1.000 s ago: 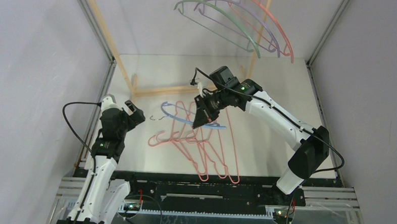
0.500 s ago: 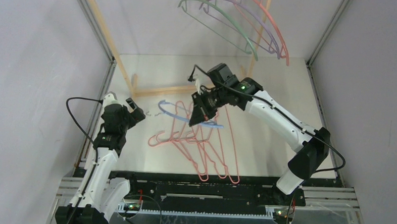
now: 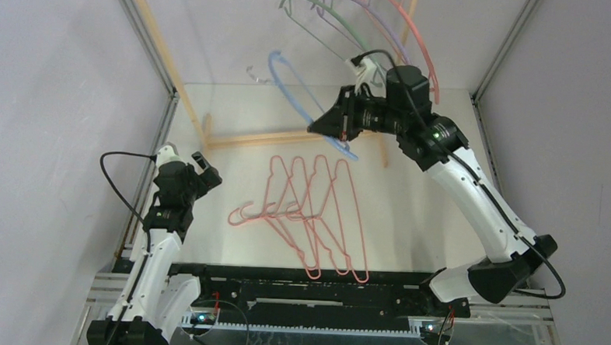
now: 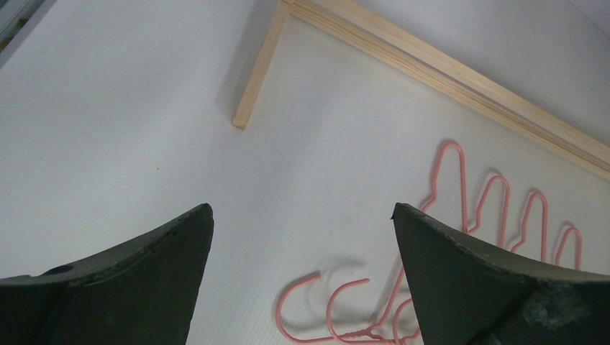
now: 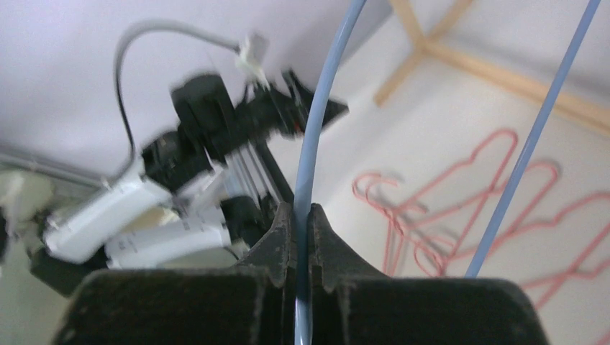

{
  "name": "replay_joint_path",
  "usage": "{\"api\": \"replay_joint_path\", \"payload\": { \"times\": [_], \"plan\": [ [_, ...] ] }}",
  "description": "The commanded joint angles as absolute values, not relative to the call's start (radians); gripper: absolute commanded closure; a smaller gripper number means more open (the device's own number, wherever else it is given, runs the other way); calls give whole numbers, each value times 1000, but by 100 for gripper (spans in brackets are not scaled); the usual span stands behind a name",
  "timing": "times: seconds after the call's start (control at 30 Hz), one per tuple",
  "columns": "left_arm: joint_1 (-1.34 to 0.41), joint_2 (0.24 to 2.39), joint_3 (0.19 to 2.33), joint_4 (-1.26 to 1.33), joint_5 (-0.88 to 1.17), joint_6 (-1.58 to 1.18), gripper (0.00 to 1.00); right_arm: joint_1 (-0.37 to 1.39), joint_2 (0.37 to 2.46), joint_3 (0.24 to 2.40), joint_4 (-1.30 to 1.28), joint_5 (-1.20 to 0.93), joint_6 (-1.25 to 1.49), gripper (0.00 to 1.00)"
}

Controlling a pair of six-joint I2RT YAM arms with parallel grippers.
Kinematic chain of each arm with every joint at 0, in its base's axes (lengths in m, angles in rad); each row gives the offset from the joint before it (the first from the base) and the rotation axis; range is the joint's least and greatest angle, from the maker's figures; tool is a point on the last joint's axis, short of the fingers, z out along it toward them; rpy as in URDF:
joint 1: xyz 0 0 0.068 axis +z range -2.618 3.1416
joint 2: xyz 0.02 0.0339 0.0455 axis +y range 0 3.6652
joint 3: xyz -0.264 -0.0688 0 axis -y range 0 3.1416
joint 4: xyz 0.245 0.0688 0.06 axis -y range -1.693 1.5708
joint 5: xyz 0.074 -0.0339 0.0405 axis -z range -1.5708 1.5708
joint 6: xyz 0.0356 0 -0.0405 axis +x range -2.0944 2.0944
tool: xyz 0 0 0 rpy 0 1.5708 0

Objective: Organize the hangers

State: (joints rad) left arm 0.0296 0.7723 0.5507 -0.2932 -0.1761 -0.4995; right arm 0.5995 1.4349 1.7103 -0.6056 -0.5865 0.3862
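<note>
- Pincer (image 5: 301, 215) on your right arm is clenched on the blue hanger (image 5: 303, 172), held high above the surface (image 3: 243, 111).
- Your left pincer (image 4: 302, 212) is released, hovering near the pink hangers (image 3: 316, 212) lying flat on that surface.

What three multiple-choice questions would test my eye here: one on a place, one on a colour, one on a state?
1. Where is the green hanger? A lying flat down low; B hanging high at the back; C propped against a side wall.
2. What colour of hanger does the right gripper hold? A pink; B green; C blue.
3. How is the left gripper? A open and empty; B shut on a hanger; C shut on the rack.
Answers: 1 B, it hangs well above the table. 2 C, it pinches the blue hanger. 3 A, its fingers stand wide apart with nothing between them.
</note>
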Motion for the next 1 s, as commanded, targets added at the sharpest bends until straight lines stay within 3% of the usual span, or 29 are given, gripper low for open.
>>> {"api": "replay_joint_path", "payload": {
  "times": [0.0, 0.4, 0.97],
  "plan": [
    [38, 753, 568, -249, -155, -513, 1, 571, 1420, 1666, -100, -516, 654, 100],
    [37, 741, 584, -285, -159, -494, 1, 568, 1724, 1930, 188, -478, 895, 100],
    [38, 769, 581, -272, -151, -471, 1, 558, 1692, 1867, 281, -472, 909, 100]
  ]
}}
